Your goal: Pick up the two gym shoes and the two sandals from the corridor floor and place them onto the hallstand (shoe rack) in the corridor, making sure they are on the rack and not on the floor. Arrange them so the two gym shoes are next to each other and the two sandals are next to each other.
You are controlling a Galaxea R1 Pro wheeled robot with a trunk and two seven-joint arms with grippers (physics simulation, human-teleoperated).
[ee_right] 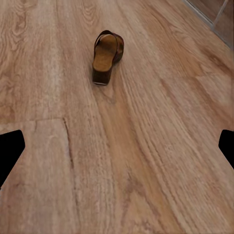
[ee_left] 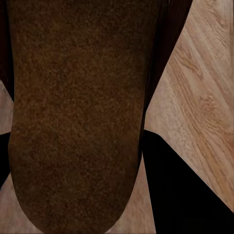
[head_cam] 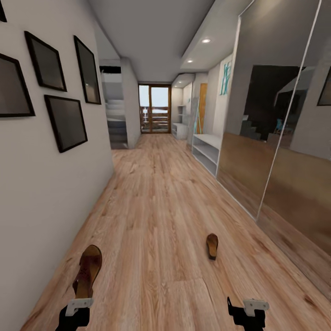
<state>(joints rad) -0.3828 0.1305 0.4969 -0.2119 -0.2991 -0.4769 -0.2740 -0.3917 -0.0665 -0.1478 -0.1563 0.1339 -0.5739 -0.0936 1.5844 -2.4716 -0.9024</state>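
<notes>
Ahead of the right gripper (head_cam: 248, 307) — empty, jaws spread wide — 1 sandal (ee_right: 107, 56) lies on the corridor floor (head_cam: 156, 207), long axis running away from it. Left gripper (head_cam: 76, 309) grips the other sandal (head_cam: 87, 271).

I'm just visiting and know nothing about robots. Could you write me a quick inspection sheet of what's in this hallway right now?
Surface: corridor floor, light wood planks.
Job's things: one sandal held up by the left gripper; second sandal lying on the floor ahead of the right gripper. Gym shoes: nothing seen.
Clutter: nothing seen.
Grippers: left shut on the sandal; right open, holding nothing.
Cables: nothing seen.
Surroundings: dark picture frames on the left wall, mirrored panels on the right, white low shelf unit farther along, glass door at the far end.
</notes>
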